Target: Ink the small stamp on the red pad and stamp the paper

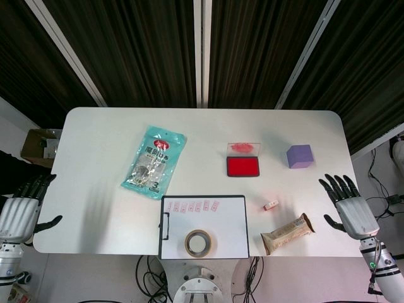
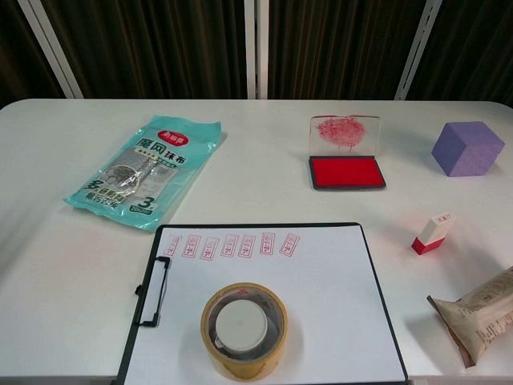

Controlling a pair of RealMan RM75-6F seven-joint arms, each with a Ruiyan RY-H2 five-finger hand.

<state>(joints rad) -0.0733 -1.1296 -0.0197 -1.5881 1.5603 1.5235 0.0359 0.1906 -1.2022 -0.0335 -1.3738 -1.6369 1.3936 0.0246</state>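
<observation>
The small stamp (image 1: 271, 204) (image 2: 433, 233), white with a red base, lies on the table right of the paper. The red ink pad (image 1: 243, 166) (image 2: 347, 172) sits open behind it, its clear lid (image 2: 345, 135) standing up and smeared red. The white paper on a black clipboard (image 1: 205, 218) (image 2: 313, 305) lies at the front centre, with a row of several red stamp marks (image 2: 232, 245) along its top. My right hand (image 1: 349, 208) hovers open by the table's right edge, apart from the stamp. My left hand (image 1: 19, 211) hangs open off the left edge. Neither hand shows in the chest view.
A roll of tape (image 1: 198, 242) (image 2: 243, 329) rests on the paper's lower part. A teal packet (image 1: 154, 162) (image 2: 144, 171) lies at the left, a purple cube (image 1: 300, 156) (image 2: 468, 148) at the right, a brown snack wrapper (image 1: 287, 233) (image 2: 481, 313) at the front right.
</observation>
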